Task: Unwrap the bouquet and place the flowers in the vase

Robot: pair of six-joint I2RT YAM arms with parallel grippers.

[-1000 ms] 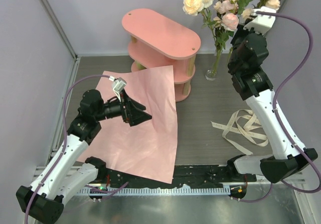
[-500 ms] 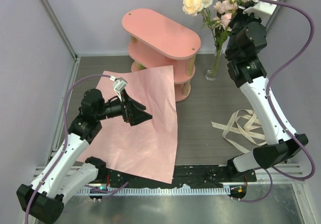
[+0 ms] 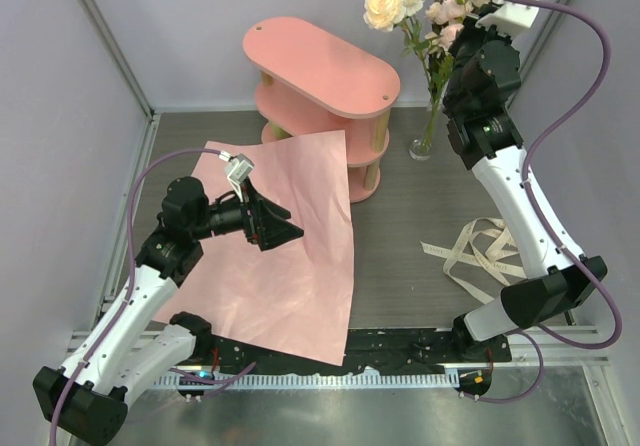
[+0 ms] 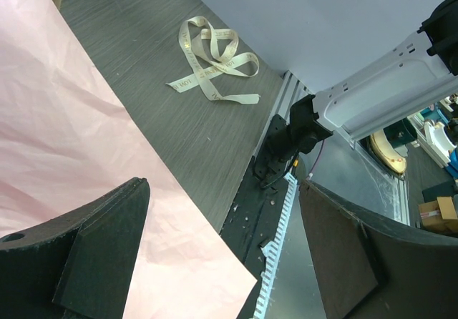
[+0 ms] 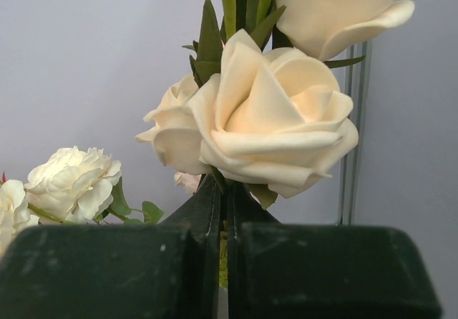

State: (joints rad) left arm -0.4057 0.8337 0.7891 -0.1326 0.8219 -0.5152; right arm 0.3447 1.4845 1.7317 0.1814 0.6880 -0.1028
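Starting at the near edge: the left gripper (image 3: pixel 278 230) is held well above the pink paper (image 3: pixel 290 266), jaws spread wide with nothing between them. From the left wrist view the two dark fingers (image 4: pixel 100 254) frame only bare sheet and table. The paper lies opened out flat, pink side up. Its near edge runs over the dark strip at the table's front, and its far right corner reaches the foot of the pink shelf (image 3: pixel 320 66).

Over to the right, the cream ribbon (image 3: pixel 488 251) lies loose in a tangle on the grey table (image 3: pixel 400 246), apart from the paper and beside the right arm's forearm.

Further back, the vase (image 3: pixel 424 144) stands upright just right of the shelf, with green stems rising out of its neck. Follow them up and there are the flowers (image 3: pixel 410 1), cream and pink heads fanned out against the back wall, well away from the left gripper.

Up there too is the right gripper (image 5: pixel 223 208), raised high above the vase. Its fingers are pressed together with a sliver of green stem between them, pinching the flowers just under a big cream rose (image 5: pixel 268 119). More blooms show to the left. I cannot tell whether that pinched stem reaches the vase.
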